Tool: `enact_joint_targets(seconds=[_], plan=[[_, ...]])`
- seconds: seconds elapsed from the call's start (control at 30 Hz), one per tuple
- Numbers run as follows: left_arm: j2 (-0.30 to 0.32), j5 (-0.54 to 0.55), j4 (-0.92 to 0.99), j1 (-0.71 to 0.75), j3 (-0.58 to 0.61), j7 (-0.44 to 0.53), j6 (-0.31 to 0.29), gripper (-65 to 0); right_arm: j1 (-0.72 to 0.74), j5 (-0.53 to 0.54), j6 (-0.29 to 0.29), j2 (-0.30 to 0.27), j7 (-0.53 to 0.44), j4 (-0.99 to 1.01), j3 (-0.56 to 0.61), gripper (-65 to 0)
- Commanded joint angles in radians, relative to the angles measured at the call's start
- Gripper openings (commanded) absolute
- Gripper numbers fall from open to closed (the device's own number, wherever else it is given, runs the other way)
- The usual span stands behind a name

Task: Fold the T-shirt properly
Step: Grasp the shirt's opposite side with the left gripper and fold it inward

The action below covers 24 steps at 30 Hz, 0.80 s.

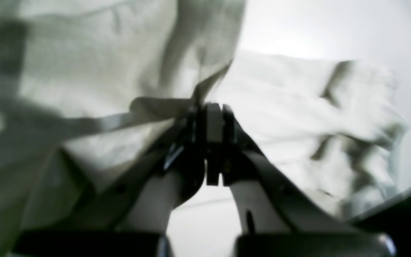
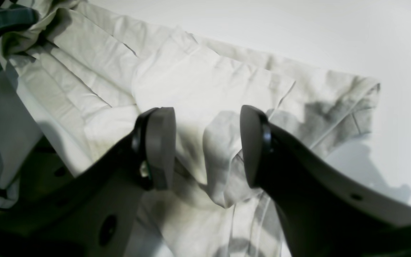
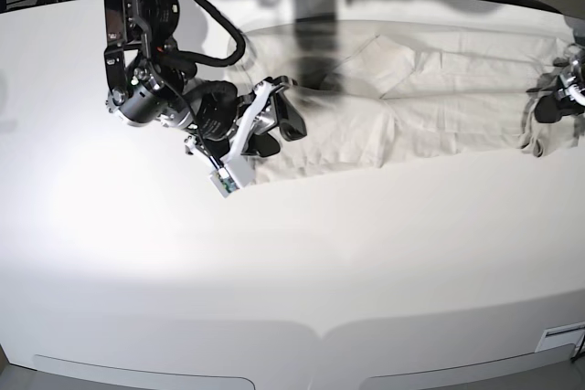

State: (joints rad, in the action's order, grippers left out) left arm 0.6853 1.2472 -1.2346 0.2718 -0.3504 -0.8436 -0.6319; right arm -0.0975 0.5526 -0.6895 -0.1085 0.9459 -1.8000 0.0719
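Along the table's far edge, the T-shirt lies under my spread right tool; my left tool clamps its end.

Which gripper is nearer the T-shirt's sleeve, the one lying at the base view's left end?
Right. The right gripper hovers open just above the T-shirt by that sleeve; the left gripper is shut on fabric at the opposite end.

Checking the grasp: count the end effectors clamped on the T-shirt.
1. The left end effector is shut on the T-shirt at its far edge; the right end effector hangs open above it.
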Motion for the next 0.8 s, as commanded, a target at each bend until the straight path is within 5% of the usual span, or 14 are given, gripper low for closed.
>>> enact_joint_targets(seconds=[0.0, 0.33, 0.77], plan=[[0.017, 0.044, -0.046, 0.011, -0.01, 0.007, -0.004, -65.0, 0.014, 0.023, -0.009, 0.001, -0.025, -0.019, -0.002, -35.5], [-0.163, 0.006, -0.273, 0.105, -0.01, 0.087, 0.042, -65.0, 0.014, 0.023, -0.009, 0.001, -0.026, -0.019, -0.002, -35.5], [-0.327, -0.161, -0.286, 0.102, -0.009, 0.193, 0.042, -65.0, 0.014, 0.023, -0.009, 0.001, -0.026, -0.019, -0.002, -35.5]])
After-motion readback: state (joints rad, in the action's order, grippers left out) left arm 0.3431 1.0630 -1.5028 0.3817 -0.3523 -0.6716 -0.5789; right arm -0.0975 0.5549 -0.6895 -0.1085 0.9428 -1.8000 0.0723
